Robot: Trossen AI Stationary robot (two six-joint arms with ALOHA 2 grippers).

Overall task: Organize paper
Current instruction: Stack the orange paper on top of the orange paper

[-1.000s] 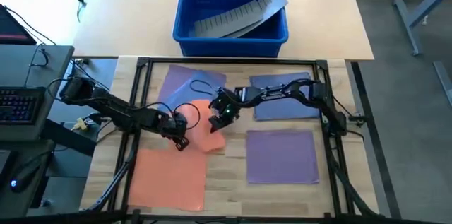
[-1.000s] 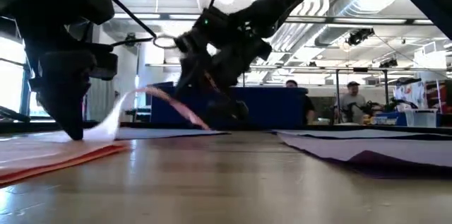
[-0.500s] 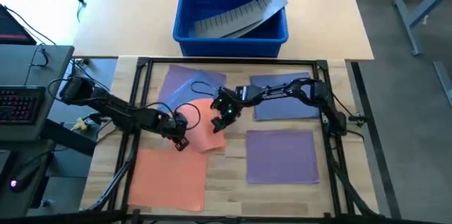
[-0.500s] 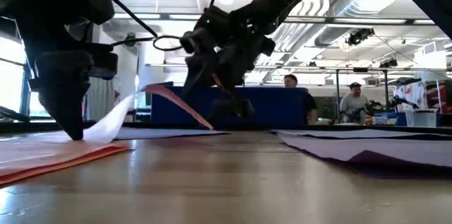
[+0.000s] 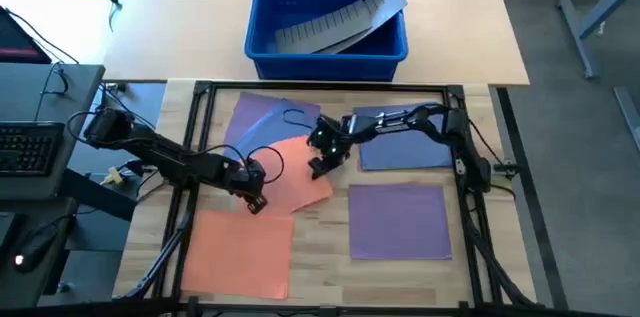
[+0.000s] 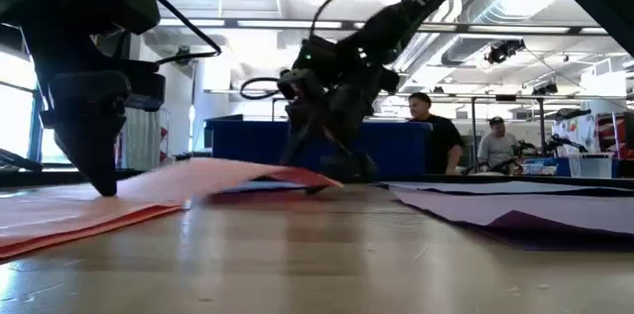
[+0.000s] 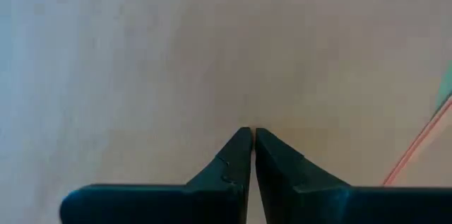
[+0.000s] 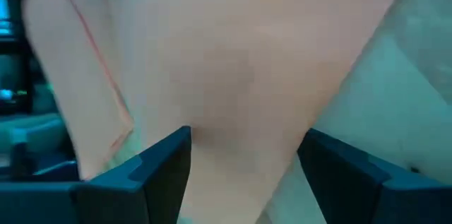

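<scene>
2 grippers of mine meet at the middle orange sheet (image 5: 296,177): my left gripper (image 5: 253,195) presses down on its near-left corner with fingers (image 7: 236,160) squeezed together, while my right gripper (image 5: 322,154) hangs over its right edge with fingers (image 8: 159,164) spread wide. Another orange sheet (image 5: 238,249) lies near-left, with purple sheets (image 5: 398,219) to the right.

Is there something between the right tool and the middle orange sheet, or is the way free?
Nothing visible stands between them. The right tool is open right above the middle orange sheet; the left tool presses shut on that sheet's other edge.
</scene>
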